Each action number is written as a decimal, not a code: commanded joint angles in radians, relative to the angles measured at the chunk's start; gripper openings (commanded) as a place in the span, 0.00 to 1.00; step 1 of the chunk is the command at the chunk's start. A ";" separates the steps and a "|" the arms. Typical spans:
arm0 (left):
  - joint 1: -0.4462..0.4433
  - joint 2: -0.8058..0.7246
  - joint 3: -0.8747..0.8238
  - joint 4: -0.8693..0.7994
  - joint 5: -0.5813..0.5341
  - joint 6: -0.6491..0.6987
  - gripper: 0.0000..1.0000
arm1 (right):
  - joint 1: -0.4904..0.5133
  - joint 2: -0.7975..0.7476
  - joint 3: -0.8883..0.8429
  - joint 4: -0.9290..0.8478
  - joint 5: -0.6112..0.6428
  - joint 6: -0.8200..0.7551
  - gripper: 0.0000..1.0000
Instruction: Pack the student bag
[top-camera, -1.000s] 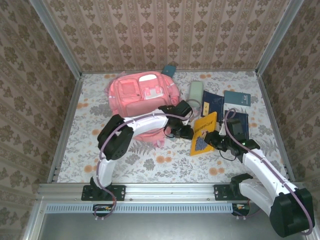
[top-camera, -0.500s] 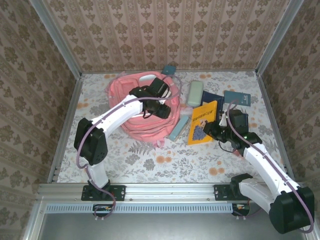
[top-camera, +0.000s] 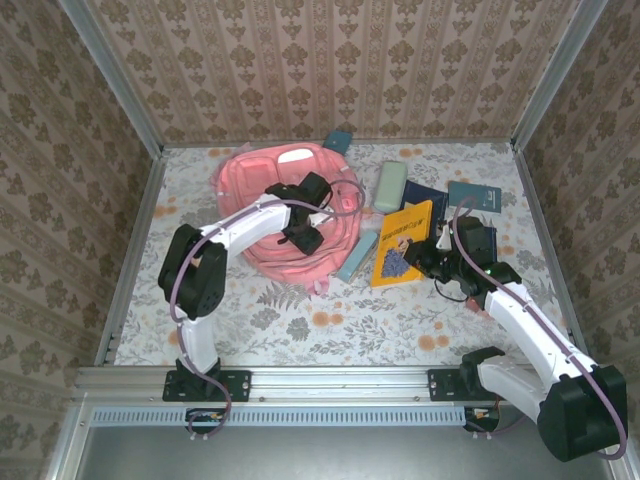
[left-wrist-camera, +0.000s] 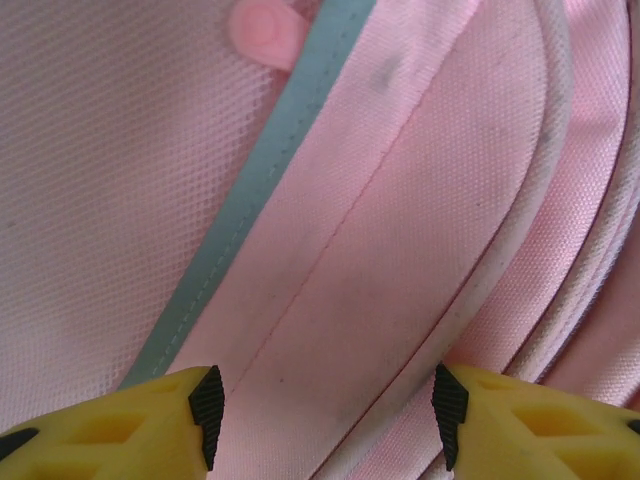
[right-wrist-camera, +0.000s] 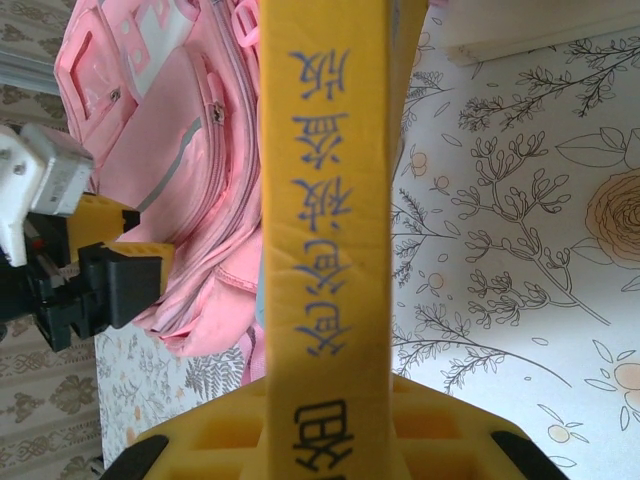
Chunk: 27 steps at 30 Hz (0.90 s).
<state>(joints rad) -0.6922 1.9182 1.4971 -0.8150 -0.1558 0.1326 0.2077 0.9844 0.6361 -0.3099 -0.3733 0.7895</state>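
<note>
The student bag (top-camera: 250, 185) is laid at the far left of the table (top-camera: 300, 320). The left gripper (top-camera: 305, 232) is held over its fabric, jaws apart, probably to catch the opening. The yellow book (top-camera: 400, 245) is clamped edge-on in the right gripper (top-camera: 428, 262), apparently ready to be slid in.

From where I stand I count one pink backpack (top-camera: 262, 185). There is one yellow book (top-camera: 402, 243) with blue lettering. There are two dark blue books for certain, a navy book (top-camera: 425, 198) and a tealer book (top-camera: 474, 194). A possible third dark cover (top-camera: 486, 236) is half hidden, so I can't be sure. I also count one pale green pencil case (top-camera: 390, 185), one slim pale blue item (top-camera: 357, 258) and one small teal object (top-camera: 338, 140).
</note>
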 joint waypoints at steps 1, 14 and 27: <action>-0.013 0.030 -0.014 0.000 -0.036 0.054 0.62 | 0.006 0.000 0.031 0.082 -0.016 0.011 0.00; -0.017 0.046 -0.033 0.079 -0.203 0.052 0.00 | 0.009 0.002 0.026 0.109 -0.037 0.028 0.00; 0.030 -0.115 0.230 -0.059 -0.057 -0.090 0.00 | 0.011 0.040 0.064 0.310 -0.176 0.107 0.00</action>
<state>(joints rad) -0.6857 1.8683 1.6203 -0.8600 -0.2173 0.1303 0.2123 1.0107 0.6426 -0.1677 -0.4652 0.8589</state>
